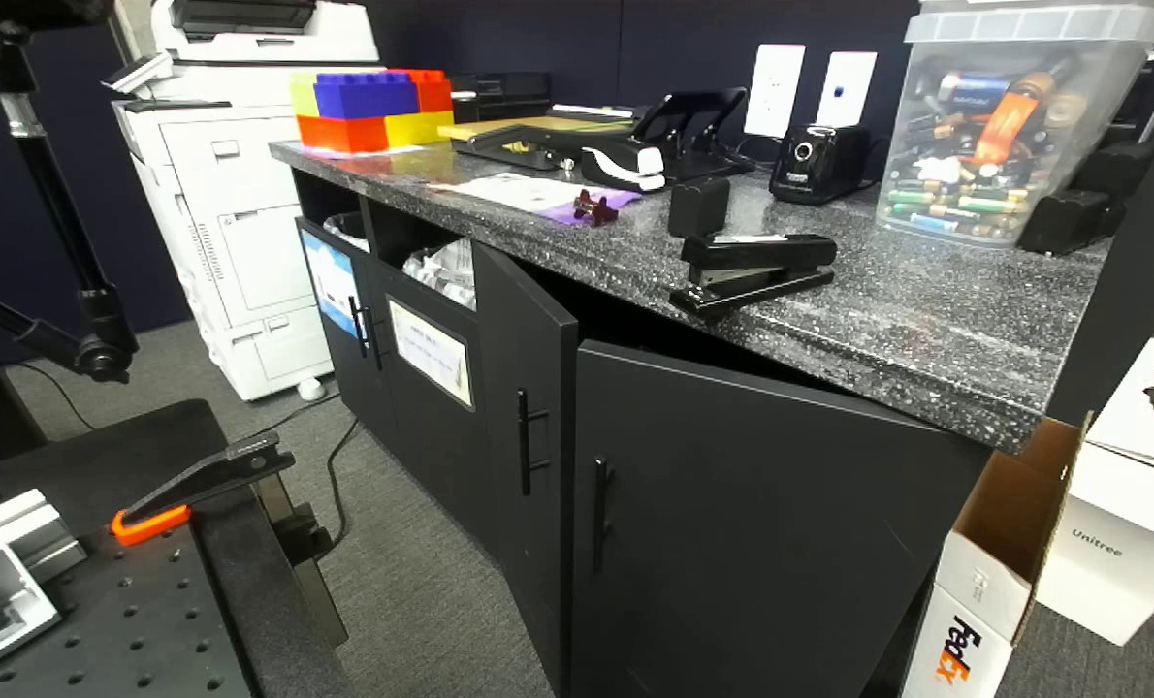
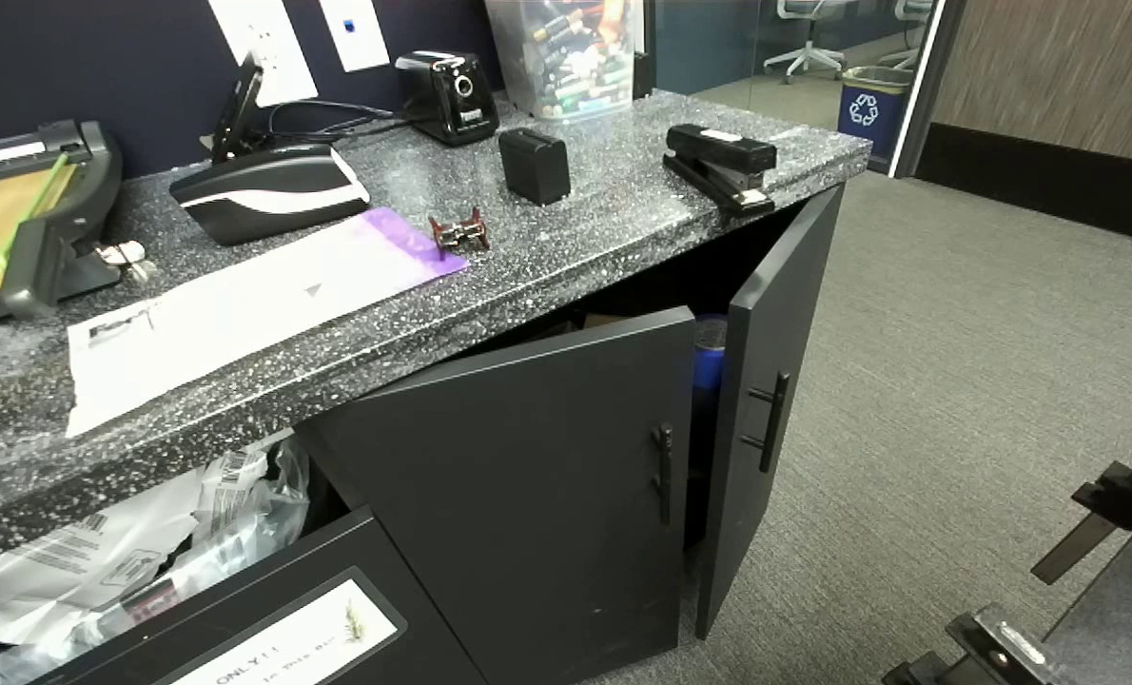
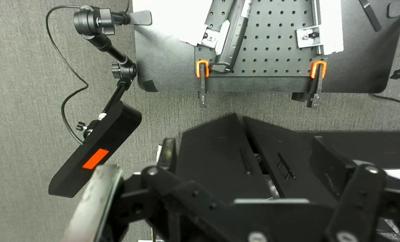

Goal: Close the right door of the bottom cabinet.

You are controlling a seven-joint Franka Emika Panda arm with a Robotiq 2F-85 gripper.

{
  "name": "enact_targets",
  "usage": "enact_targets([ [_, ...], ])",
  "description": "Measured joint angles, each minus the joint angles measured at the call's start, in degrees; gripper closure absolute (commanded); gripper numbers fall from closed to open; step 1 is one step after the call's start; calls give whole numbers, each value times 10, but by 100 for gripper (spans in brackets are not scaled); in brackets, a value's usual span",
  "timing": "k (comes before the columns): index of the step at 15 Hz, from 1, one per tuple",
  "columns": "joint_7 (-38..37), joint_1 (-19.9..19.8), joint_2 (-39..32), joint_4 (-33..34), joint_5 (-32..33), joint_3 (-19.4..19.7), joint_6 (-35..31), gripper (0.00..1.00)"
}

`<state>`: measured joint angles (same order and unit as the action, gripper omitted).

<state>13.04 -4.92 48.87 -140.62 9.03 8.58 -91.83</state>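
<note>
Though exterior views miss it, the hand [image 3: 243, 149] gapes.

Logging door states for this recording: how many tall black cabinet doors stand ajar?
2: the right door, its handle along its left edge, and, beside it, the left door. Both stand ajar in both exterior views; any out of frame can't be counted.

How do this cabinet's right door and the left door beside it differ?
The right door has its handle along its left edge, the left door along its right. The right door sits near the end of the countertop; the left door adjoins a sign-bearing panel. Both are black and ajar.
</note>
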Motion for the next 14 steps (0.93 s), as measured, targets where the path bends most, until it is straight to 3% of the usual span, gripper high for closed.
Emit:
enact_targets([
  [11,0,2,-4,-3,-1,0,-2,0],
  [14,-1,10,-45,-10,-1,0,-43,0],
])
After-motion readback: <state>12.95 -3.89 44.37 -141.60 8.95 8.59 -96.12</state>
